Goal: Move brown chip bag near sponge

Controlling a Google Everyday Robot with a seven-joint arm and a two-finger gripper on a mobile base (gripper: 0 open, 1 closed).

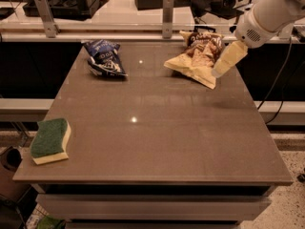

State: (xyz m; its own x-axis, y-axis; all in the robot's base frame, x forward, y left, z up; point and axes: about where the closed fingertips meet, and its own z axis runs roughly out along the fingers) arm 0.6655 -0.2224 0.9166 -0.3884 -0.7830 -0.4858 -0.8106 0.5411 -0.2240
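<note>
Sponge [50, 140] at front left, brown chip bag [199, 57] at back right: nothing moved yet.

On the table [157, 147], a blue chip bag [104, 59] lies back left. The brown bag lies well apart from the sponge, so the grasp and the whole carry remain. The gripper [228, 60] hangs just beside the bag's right edge. Whether it is wide or narrow cannot be told, and the arm is cut off at top right.
</note>
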